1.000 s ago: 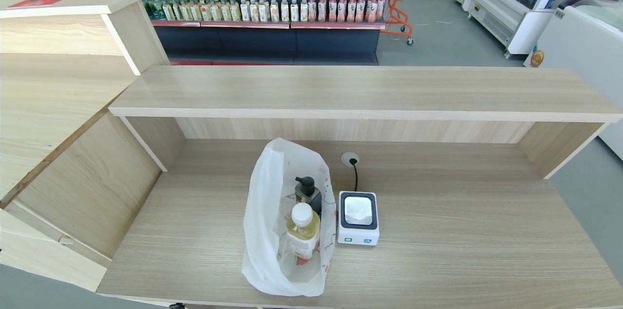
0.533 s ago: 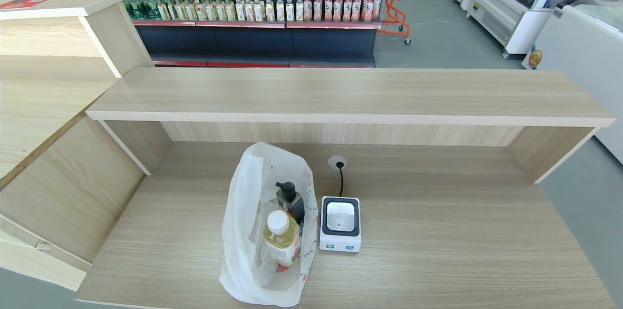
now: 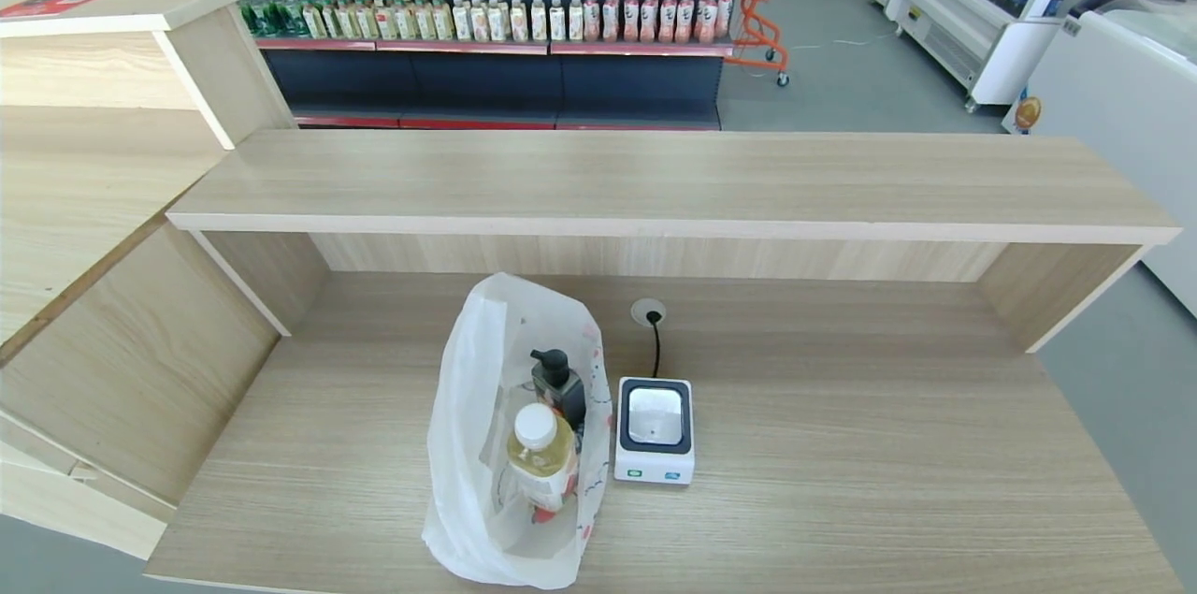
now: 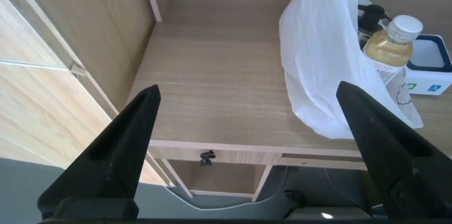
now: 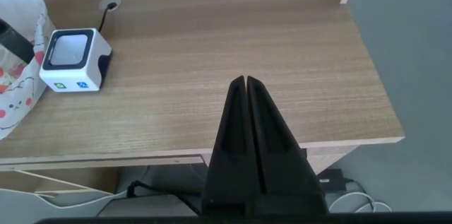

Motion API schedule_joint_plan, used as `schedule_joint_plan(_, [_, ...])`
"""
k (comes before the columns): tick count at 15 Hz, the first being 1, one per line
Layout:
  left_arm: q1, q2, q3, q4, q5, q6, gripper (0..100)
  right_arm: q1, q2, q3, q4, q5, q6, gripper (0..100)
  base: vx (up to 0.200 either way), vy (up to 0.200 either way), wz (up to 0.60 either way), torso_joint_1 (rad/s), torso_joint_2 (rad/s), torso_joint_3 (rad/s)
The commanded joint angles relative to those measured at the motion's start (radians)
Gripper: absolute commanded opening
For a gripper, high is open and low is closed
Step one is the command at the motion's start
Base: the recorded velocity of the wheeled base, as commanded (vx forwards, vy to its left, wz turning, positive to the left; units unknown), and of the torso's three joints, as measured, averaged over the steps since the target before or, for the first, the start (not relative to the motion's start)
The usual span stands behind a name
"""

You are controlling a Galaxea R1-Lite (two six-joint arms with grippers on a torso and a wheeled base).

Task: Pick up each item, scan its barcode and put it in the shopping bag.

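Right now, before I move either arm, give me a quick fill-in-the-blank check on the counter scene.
The bag holds ___ bottles.
The scanner stands on the bag's ___ side.
The left gripper is ___.
The right gripper is ___.
Missing: two; right; open; shut.

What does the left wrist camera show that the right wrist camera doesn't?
Left wrist view, not the right: the left gripper, open, above the counter's front edge, and a white-capped bottle of yellowish drink standing in the shopping bag. Right wrist view, not the left: the right gripper, shut, and the round cable hole beyond the barcode scanner. Both: that shopping bag, the barcode scanner beside it, and the wooden counter.
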Motion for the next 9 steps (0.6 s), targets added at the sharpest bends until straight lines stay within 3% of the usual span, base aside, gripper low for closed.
schedule_joint_plan(1, [0.000,0.000,0.000,0.000,0.001,0.000,100,0.000,0.003,0.000,-0.001,0.000,0.000,0,0.000,0.000,0.00,0.000,0.00,0.000])
schedule_joint_plan(9, [0.000,0.000,0.000,0.000,0.001,0.000,100,0.000,0.003,0.000,-0.001,0.000,-0.002,0,0.000,0.000,0.00,0.000,0.00,0.000])
